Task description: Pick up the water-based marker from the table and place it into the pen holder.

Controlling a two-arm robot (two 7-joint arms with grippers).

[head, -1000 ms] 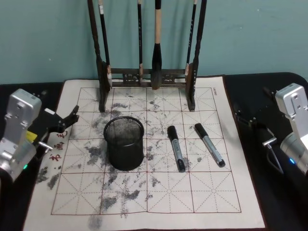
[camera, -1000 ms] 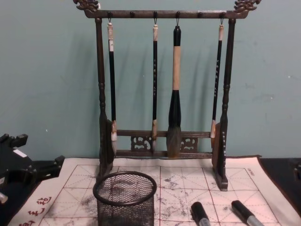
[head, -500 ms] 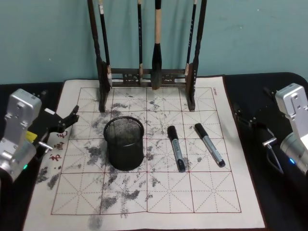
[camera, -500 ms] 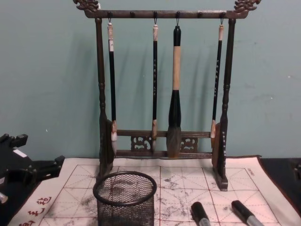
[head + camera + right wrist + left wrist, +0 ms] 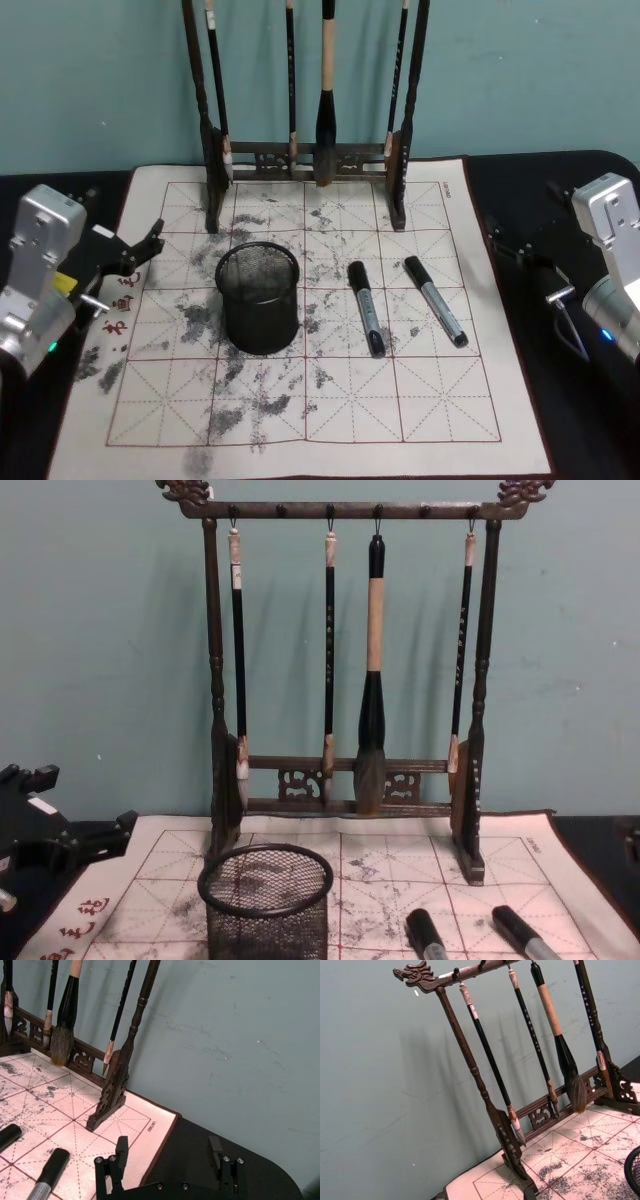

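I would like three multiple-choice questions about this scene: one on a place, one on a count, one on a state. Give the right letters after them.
1. Where do the left marker and the right marker lie from the pen holder?
A. on the robot's left of it
B. on the robot's right of it
C. inside it

2. How many brushes hang on the wooden rack?
A. two
B. four
C. six

3. In what state is the right claw?
A. open and empty
B. shut on a marker
C. shut on a brush

Answers:
1 B, both lie flat on the mat to the holder's right.
2 B, the chest view shows four hanging.
3 A, its fingers stand apart with nothing between.
The left claw is parked at the mat's left edge.
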